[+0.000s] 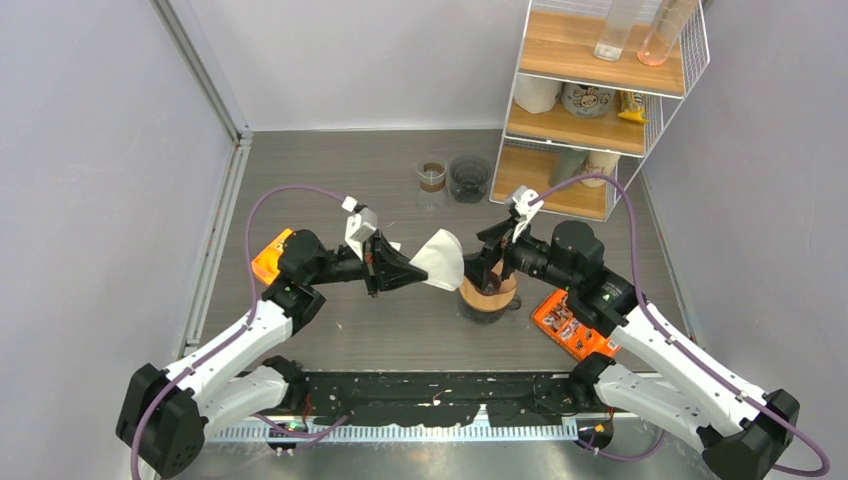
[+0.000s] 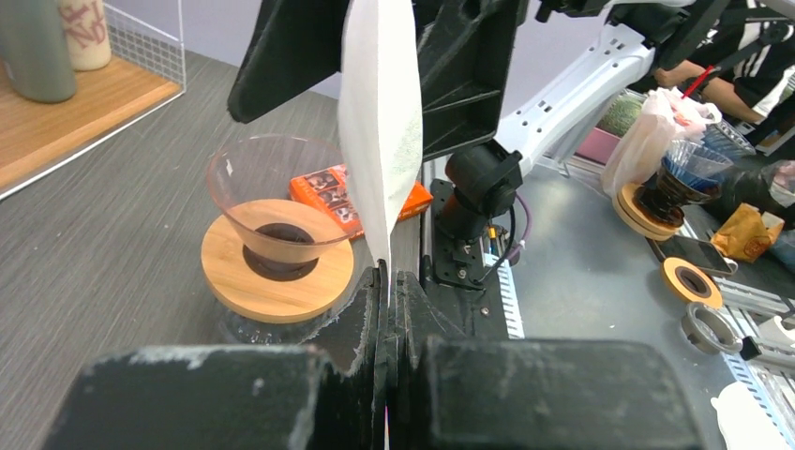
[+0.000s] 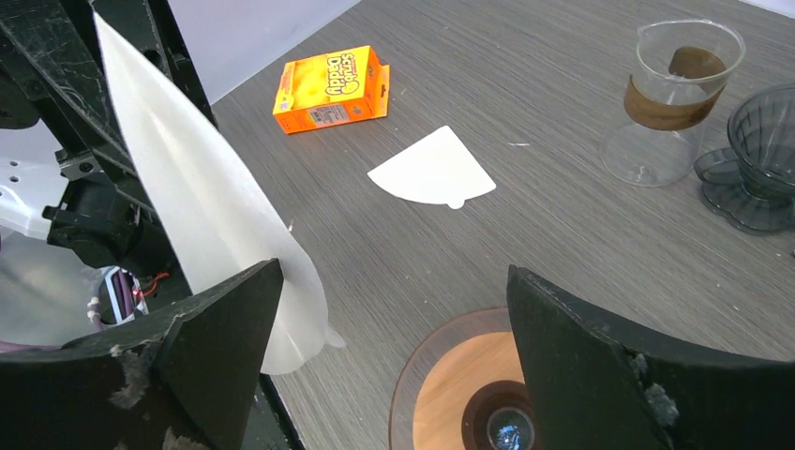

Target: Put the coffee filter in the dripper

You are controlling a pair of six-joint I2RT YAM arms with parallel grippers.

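The left gripper [image 1: 412, 272] is clamped tight on one edge of the folded paper filter [image 1: 443, 260] and holds it aloft. The filter fans out just beyond its fingertips, beside the glass dripper [image 1: 488, 297] and not yet inside it. The right gripper [image 3: 394, 272] hovers directly above that dripper, jaws spread wide and empty. Opening the cone and seating it are left to do.
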